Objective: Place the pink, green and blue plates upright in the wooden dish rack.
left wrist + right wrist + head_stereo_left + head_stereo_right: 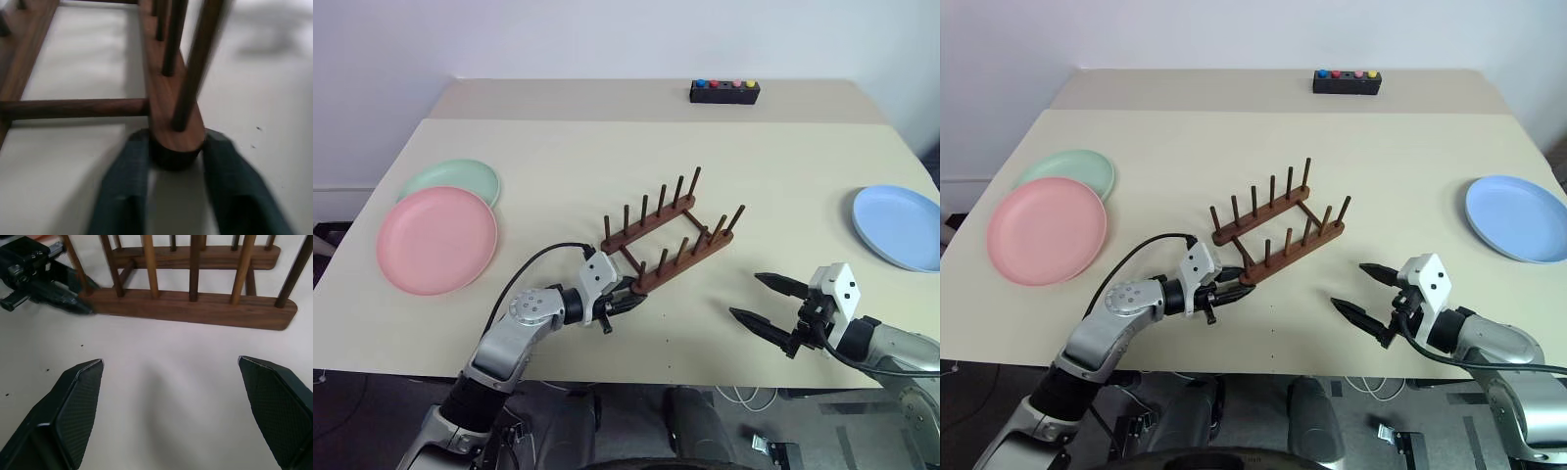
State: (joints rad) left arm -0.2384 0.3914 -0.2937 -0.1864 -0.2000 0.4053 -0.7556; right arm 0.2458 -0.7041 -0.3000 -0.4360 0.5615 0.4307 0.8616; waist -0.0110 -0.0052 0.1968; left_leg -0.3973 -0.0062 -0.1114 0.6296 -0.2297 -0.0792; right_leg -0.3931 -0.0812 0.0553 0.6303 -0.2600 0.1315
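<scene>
While the wooden dish rack (671, 238) sits askew near the middle of the table (607, 147), the left gripper (625, 299) has its two fingers closed around the rounded near end of the rack's front rail, as the left wrist view shows plainly. The rack looks stiff and fairly light, a frame of two rails, crossbars and upright pegs, so it should slide or swivel as one piece when pulled by that rail end. The pegs are thin and a poorer place to grab. Its slots hold nothing yet.

The three plates lie flat on the table. The pink plate (437, 238) is at the robot's left, overlapping the green plate (450, 179) just behind it, and the blue plate (899, 225) is well apart at the far right edge. They look like smooth, rigid, shallow dishes, probably light and somewhat slippery. Lying flat, each offers only its thin rim to pinch, so a grip on the edge nearest the robot seems the sensible hold, and the pink one likely has to come off the green first.

The right gripper (766, 301) hovers low over bare table just right of the rack, fingers spread wide and holding nothing.

A small black box (725, 92) with coloured buttons rests at the far side of the table.
</scene>
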